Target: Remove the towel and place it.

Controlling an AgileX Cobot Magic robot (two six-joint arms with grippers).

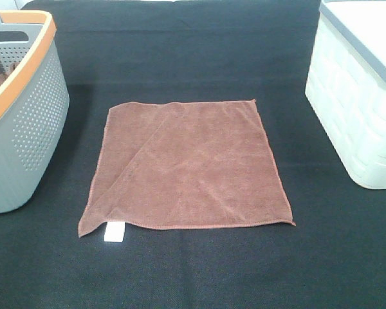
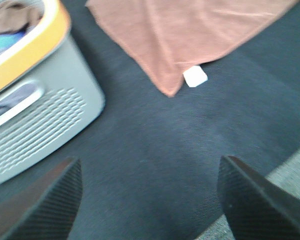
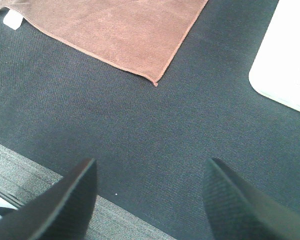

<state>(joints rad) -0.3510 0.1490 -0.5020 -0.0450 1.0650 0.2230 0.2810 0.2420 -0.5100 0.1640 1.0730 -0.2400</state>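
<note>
The reddish-brown towel (image 1: 186,166) lies spread flat on the black table cover, midway between two containers, with its small white tag (image 1: 113,232) at the near left corner. Neither arm shows in the exterior high view. In the left wrist view my left gripper (image 2: 150,200) is open over bare black cloth, well short of the towel's tagged corner (image 2: 171,89). My right gripper (image 3: 150,197) is also open with nothing between its fingers, some way from the towel's other near corner (image 3: 155,80).
A grey perforated basket with an orange rim (image 1: 27,103) stands at the left and holds a bunched brown cloth (image 2: 12,17). A white lidded bin (image 1: 357,96) stands at the right. The table cover's near edge (image 3: 50,200) shows by both grippers.
</note>
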